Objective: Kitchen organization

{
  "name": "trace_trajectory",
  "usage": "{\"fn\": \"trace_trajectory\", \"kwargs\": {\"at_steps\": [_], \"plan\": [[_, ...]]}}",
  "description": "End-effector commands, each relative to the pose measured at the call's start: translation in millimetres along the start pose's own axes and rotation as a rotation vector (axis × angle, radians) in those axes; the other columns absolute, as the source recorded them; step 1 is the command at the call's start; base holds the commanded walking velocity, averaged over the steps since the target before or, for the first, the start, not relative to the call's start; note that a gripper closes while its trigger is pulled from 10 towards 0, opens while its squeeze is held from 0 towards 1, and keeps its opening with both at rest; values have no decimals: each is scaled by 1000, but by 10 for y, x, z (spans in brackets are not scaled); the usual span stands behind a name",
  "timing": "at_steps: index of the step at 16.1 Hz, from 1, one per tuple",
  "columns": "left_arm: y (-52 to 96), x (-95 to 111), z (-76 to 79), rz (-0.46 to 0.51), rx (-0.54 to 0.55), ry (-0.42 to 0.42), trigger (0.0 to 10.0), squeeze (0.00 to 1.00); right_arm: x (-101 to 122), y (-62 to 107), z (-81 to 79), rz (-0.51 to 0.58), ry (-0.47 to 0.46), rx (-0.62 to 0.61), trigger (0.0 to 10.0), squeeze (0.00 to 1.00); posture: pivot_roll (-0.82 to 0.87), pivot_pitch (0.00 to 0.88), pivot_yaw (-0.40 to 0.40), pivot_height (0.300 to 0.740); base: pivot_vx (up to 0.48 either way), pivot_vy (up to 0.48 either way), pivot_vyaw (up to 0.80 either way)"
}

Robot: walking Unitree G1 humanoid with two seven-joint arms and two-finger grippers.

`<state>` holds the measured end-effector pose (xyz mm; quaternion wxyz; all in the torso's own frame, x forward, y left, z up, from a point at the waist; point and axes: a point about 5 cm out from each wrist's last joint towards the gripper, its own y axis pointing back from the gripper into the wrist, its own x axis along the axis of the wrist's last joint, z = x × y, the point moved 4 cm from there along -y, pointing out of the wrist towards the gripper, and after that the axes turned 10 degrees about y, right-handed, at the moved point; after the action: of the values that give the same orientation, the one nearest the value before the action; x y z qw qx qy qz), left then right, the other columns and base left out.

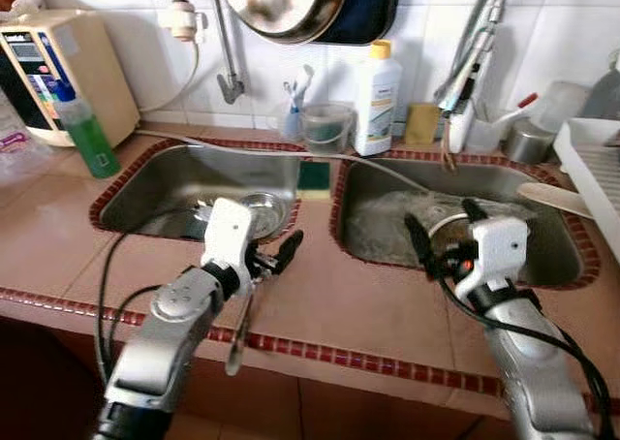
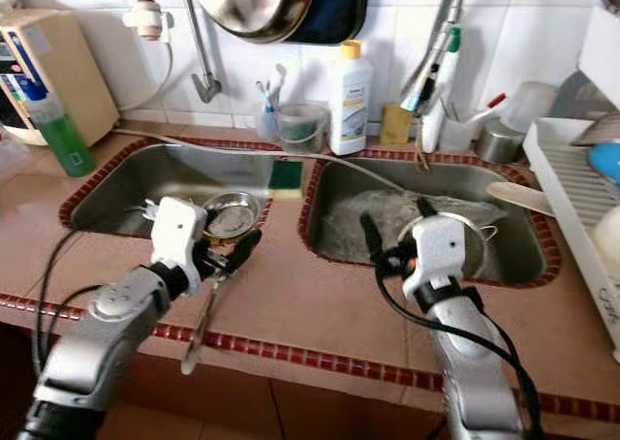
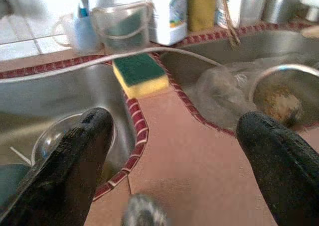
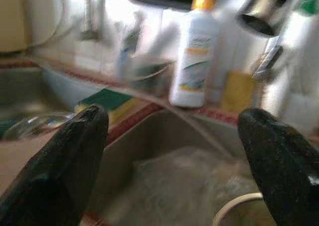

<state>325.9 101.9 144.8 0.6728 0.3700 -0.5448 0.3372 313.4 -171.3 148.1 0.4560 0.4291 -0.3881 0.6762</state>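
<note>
The left pincer (image 1: 276,256), at lower centre-left of the left eye view, sits over the desk (image 1: 368,304) just in front of the left sink (image 1: 145,203). A long metal utensil (image 1: 237,348) hangs down past the desk edge below it. The fingers are wide open; the left wrist view shows them well apart with a blurred metal tip between, so they are not closed around the handle.

The right pincer (image 2: 392,236), at centre-right, hangs open and empty above the near rim of the right sink (image 2: 523,256).

The left sink holds a small round metal dish (image 2: 231,212) and something pale that is hard to make out. The right sink holds crumpled clear plastic (image 1: 387,222) and a partly hidden pot rim (image 3: 284,71). A green-and-yellow sponge (image 3: 140,74) lies on the divider. A white bottle (image 1: 376,96) stands at the back wall; a dish rack (image 2: 581,207) is cut off at right.
</note>
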Motion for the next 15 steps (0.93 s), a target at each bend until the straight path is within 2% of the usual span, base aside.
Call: {"fn": "trace_trajectory", "kwargs": {"at_steps": [1, 2, 4, 5, 6, 7, 10, 12, 13, 14, 15], "plan": [[83, -53, 47, -59, -49, -13, 10000, 0, 80, 28, -32, 21, 11, 66, 10000, 0, -205, 27, 56, 740, 0, 0, 0], [145, -116, 94, -118, -90, 2, 10000, 0, 60, 59, -29, 9, 28, 89, 10000, 0, -204, 32, 54, 740, 0, 0, 0], [248, -191, 154, -191, -137, -26, 10000, 0, 25, 80, -6, -10, 36, 98, 10000, 0, -198, 42, 48, 740, 0, 0, 0], [281, -171, 186, -184, -159, -5, 10000, 0, 21, 84, -8, -12, 34, 104, 10000, 0, -198, 42, 48, 740, 0, 0, 0], [336, -171, 244, -206, -196, 52, 10000, 0, 18, 93, -22, -17, 31, 121, 10000, 0, -194, 51, 42, 740, 0, 0, 0], [387, -211, 286, -243, -232, 50, 10000, 0, 12, 98, -29, -22, 33, 129, 10000, 0, -191, 52, 40, 740, 0, 0, 0], [411, -280, 314, -288, -227, 51, 10000, 0, 19, 80, -37, -22, 33, 143, 10000, 0, -187, 55, 36, 740, 0, 0, 0], [412, -298, 319, -301, -213, 48, 10000, 0, 44, 70, -52, -14, 31, 156, 10000, 0, -188, 56, 35, 740, 0, 0, 0], [380, -317, 281, -302, -163, 53, 10000, 0, 62, 81, -91, -7, 23, 186, 10000, 0, -190, 57, 34, 740, 0, 0, 0], [319, -359, 185, -310, -61, 57, 10000, 0, 80, 114, -150, -1, 8, 237, 10000, 0, -190, 57, 34, 740, 0, 0, 0], [275, -402, 59, -327, 48, 20, 10000, 0, 70, 134, -181, -9, 9, 257, 10000, 0, -195, 58, 35, 740, 0, 0, 0]]}}
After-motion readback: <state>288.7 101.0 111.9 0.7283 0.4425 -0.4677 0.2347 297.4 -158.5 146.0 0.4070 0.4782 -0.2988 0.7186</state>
